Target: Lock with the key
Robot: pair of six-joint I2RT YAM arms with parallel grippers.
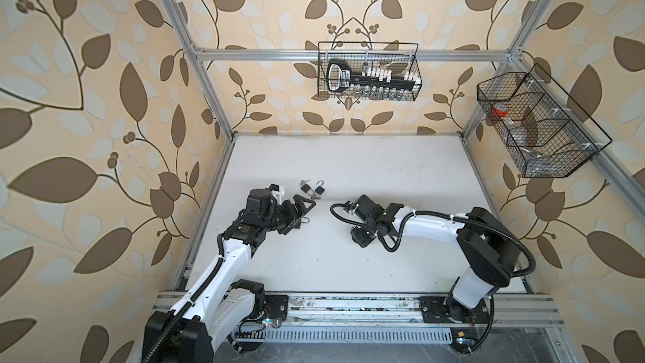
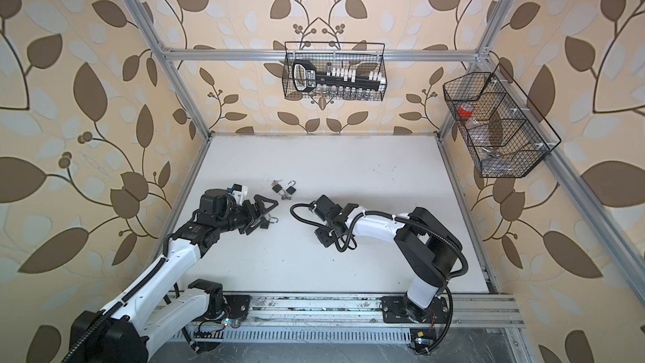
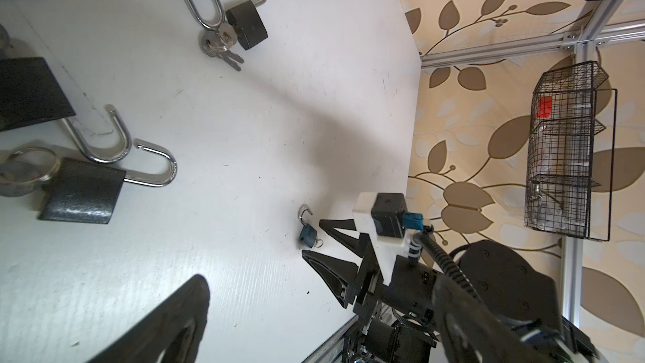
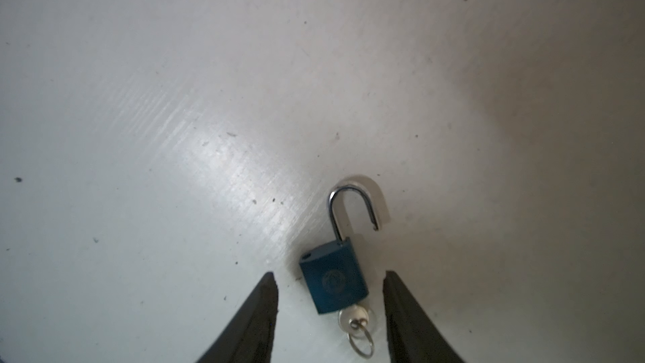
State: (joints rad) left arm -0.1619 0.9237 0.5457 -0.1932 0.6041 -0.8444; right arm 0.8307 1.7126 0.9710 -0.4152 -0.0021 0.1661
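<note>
Nothing written can be read here. The blue padlock [image 4: 333, 282] bears only a faint round emblem on its face. The white label on the black key-shaped socket rack [image 1: 340, 78], in the wire basket [image 1: 368, 43] on the back wall, is too small to make out.

The blue padlock lies flat near the middle of the white table [image 1: 349, 169]. Its shackle [image 4: 335, 218] is swung open, and a key [image 4: 353, 319] with a split ring sits in its keyhole. The right gripper [image 4: 330, 273] is released, its fingers [image 4: 258, 309] either side of the lock body with a gap on each side.

The left gripper [image 1: 303, 214] is spread wide and holds nothing. It sits beside black padlocks [image 1: 313, 188], nearer the table's left edge. Bare table runs to the back and right edges.
</note>
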